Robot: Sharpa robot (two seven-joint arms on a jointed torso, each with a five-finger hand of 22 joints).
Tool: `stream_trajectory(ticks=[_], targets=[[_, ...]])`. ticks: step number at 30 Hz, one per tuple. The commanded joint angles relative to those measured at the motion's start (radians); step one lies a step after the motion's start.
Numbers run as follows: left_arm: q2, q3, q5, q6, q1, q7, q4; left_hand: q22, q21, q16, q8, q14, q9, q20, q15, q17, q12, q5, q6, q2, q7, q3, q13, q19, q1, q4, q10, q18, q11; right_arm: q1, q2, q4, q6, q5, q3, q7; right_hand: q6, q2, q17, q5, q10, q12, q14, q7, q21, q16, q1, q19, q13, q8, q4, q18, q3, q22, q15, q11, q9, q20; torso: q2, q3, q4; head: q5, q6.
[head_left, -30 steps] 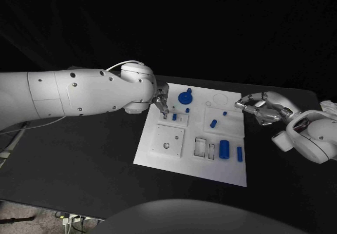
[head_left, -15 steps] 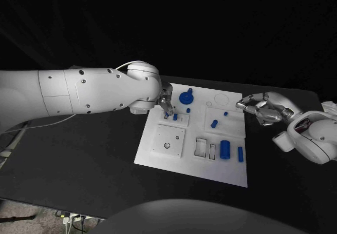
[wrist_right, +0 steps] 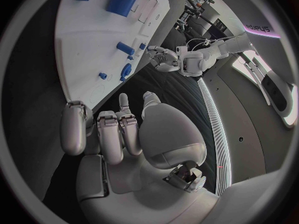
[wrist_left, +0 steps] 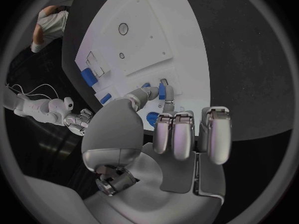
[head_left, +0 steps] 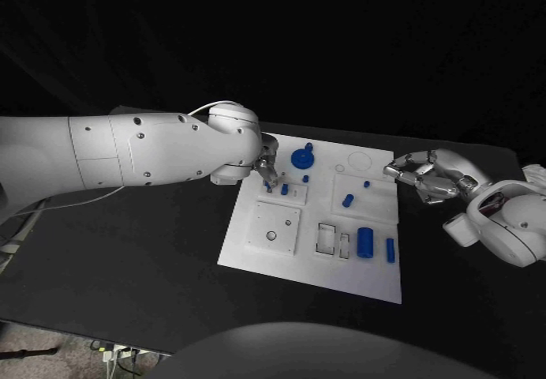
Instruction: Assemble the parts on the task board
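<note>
On the black desk (head_left: 136, 260) lies the white rectangular task board (head_left: 259, 253). Nearest on it are a large blue cylinder part (head_left: 364, 242) and a slim blue bar part (head_left: 389, 250) (side by side, apart). Farther back, the left hand (head_left: 265, 168) pinches a small blue peg part (wrist_left: 161, 90) above the board. The right hand (head_left: 424, 175), fingers curled on nothing, hovers at the board's far right edge. Farthest stands a round blue knob part (head_left: 301, 158).
</note>
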Motion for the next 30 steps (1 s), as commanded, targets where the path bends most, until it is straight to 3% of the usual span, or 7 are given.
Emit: stream_trajectory(ticks=[1,16,30], targets=[[0.004,0.000,-0.061,0.020,-0.005,-0.045,-0.004,0.263,0.002,0.002,-0.007,0.105,-0.003,0.007,0.009,0.263,0.002,-0.025,0.055,0.073,-0.051,-0.007,0.263,0.104,0.077,0.000,0.104,-0.008,0.006,-0.001,0.000,0.001,0.016,-0.004,0.000,0.004,-0.004,-0.001,0.263,0.004,0.105,-0.004,0.104,-0.001,-0.007,0.003,0.011,-0.007,0.261,-0.004,0.000,0.001,0.007,0.182,0.003,-0.005,-0.001,0.000,0.000,-0.0001,0.0007,0.003,0.000],[0.014,0.000,-0.065,-0.005,-0.022,-0.018,-0.020,0.263,0.002,0.002,-0.057,0.105,-0.041,0.012,0.015,0.263,0.002,-0.110,0.050,0.088,-0.042,-0.025,0.263,0.104,0.098,0.018,0.104,-0.008,0.013,-0.001,0.002,0.000,0.020,-0.004,0.000,0.004,-0.005,0.000,0.263,0.004,0.105,-0.004,0.104,-0.001,-0.007,0.003,0.012,-0.007,0.261,-0.005,0.000,0.001,0.007,0.181,0.003,-0.005,-0.002,0.000,-0.001,-0.0001,-0.0008,0.007,0.000],[0.016,0.000,-0.030,-0.011,-0.026,-0.014,-0.018,0.263,0.002,0.002,-0.060,0.105,-0.046,0.012,0.015,0.263,0.002,-0.115,0.054,0.089,-0.043,-0.026,0.263,0.104,0.101,0.018,0.104,-0.008,0.014,-0.001,0.003,-0.001,0.025,-0.004,0.000,0.001,-0.007,0.000,0.263,0.004,0.105,-0.004,0.104,0.000,-0.008,0.003,0.014,-0.008,0.261,-0.006,0.001,0.001,0.008,0.181,0.003,-0.005,-0.002,0.000,-0.001,0.0004,-0.0004,0.008,0.000]])
